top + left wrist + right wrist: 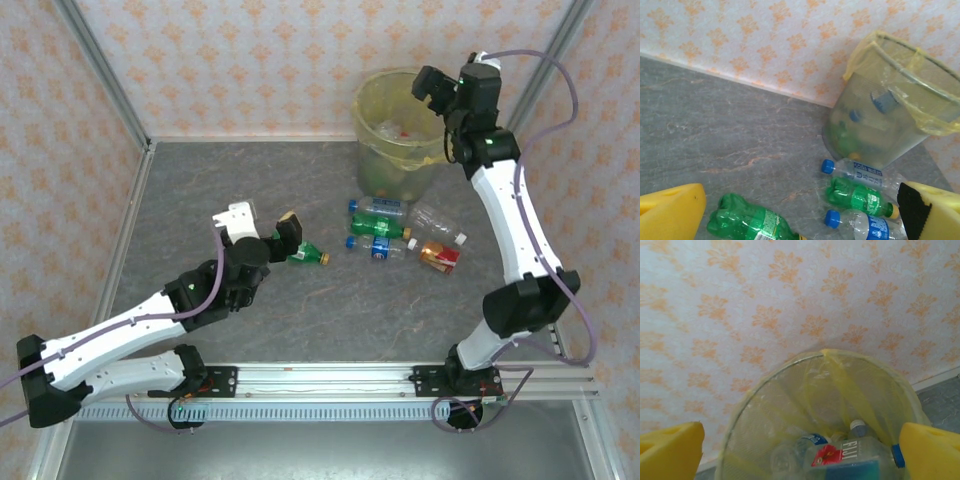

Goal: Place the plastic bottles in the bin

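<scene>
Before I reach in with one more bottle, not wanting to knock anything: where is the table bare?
Bare: the far-left tabletop between the left wall and the bin, and the near strip along the rail. Crowded: right in front of the bin, where five plastic bottles lie together, and around the lone green bottle by the left pincer.

Hazy, probably bottles (883,100), inside bin (867,75)

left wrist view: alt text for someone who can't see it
The open left gripper frames a green bottle lying on the grey table. Beyond it, three more bottles lie beside the bin, whose yellow bag holds several others, against an orange-patterned wall.
</scene>
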### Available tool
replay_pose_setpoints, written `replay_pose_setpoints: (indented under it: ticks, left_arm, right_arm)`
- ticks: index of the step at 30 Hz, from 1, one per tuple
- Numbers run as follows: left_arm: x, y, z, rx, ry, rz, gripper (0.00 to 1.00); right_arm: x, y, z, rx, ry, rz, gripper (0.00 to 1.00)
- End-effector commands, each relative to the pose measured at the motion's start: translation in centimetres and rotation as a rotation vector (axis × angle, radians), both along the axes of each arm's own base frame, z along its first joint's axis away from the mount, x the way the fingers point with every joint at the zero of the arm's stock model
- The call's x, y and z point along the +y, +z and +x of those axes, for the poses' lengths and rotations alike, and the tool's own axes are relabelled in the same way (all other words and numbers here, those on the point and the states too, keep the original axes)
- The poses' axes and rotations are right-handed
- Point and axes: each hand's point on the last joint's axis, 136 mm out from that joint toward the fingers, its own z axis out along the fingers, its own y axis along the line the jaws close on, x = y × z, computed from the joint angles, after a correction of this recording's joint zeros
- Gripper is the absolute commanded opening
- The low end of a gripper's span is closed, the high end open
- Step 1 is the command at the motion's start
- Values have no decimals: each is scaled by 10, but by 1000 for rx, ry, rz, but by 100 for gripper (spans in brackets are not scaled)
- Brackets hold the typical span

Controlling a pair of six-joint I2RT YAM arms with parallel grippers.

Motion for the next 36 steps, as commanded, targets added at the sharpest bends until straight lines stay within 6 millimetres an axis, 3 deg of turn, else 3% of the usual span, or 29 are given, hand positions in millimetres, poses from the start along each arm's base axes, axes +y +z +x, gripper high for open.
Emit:
replay_pose_setpoints:
  ticks: [1,13,19,25,29,36]
  left_arm:
    - [1,1,7,28,20,-57,99]
    - [4,-72,48,288,108,-194,98]
    - [-6,-128,55,495,167,-246,96]
    - [-23,-170,52,665,203,-296,93]
    - [-31,-187,44,702,268,-390,89]
    - [-51,-196,42,679,361,-501,90]
  right_arm:
    - [4,20,-31,-44,61,17,100]
    - [31,-10,-99,-5,219,50,100]
    - [35,-27,-125,9,248,60,100]
    - [36,-40,-140,13,263,70,100]
    - [31,-51,-143,9,242,61,100]
    - [35,-48,-144,7,258,91,100]
